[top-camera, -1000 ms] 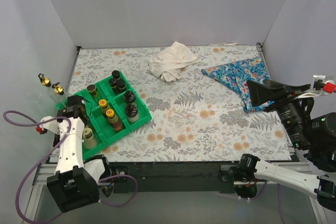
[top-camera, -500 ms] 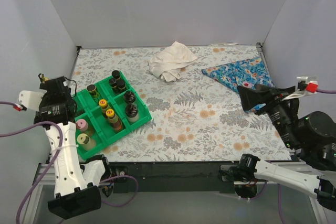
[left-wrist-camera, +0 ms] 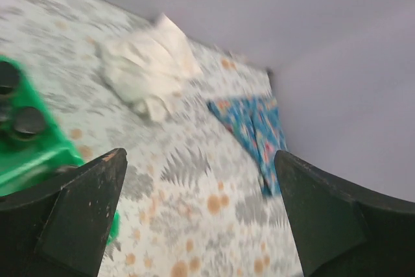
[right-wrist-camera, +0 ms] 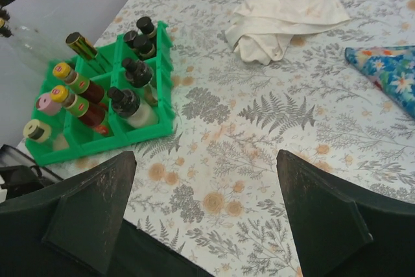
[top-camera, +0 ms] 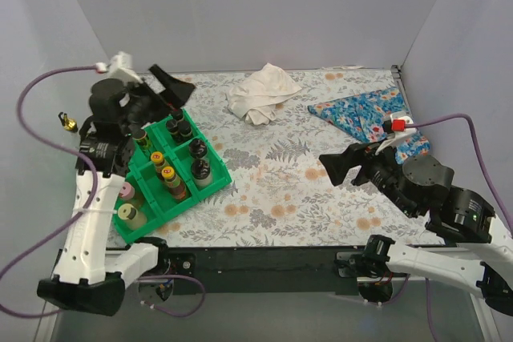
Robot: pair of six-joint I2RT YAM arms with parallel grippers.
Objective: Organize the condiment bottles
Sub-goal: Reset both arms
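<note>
The condiment bottles stand in a green compartment tray (top-camera: 184, 202) at the left of the table. Some have black caps (top-camera: 200, 169), two have yellow caps (top-camera: 157, 158), one is pink (top-camera: 127, 191) and one cream (top-camera: 127, 212). The right wrist view shows the tray (right-wrist-camera: 155, 124), a black-capped bottle (right-wrist-camera: 123, 98) and the yellow caps (right-wrist-camera: 61, 69). My left gripper (top-camera: 178, 90) is open and empty, raised above the tray's far corner; its view (left-wrist-camera: 200, 154) looks across the table. My right gripper (top-camera: 337, 164) is open and empty, raised above the table's right middle (right-wrist-camera: 206, 155).
A crumpled white cloth (top-camera: 258, 92) lies at the back centre. A blue flowered cloth (top-camera: 365, 114) lies at the back right. A small gold-capped item (top-camera: 66, 122) sits by the left wall. Grey walls close in the table on three sides.
My left arm has risen from the tray's near-left side and swung to the back, above the tray's far corner. My right arm has swung left from the right edge over the table.
</note>
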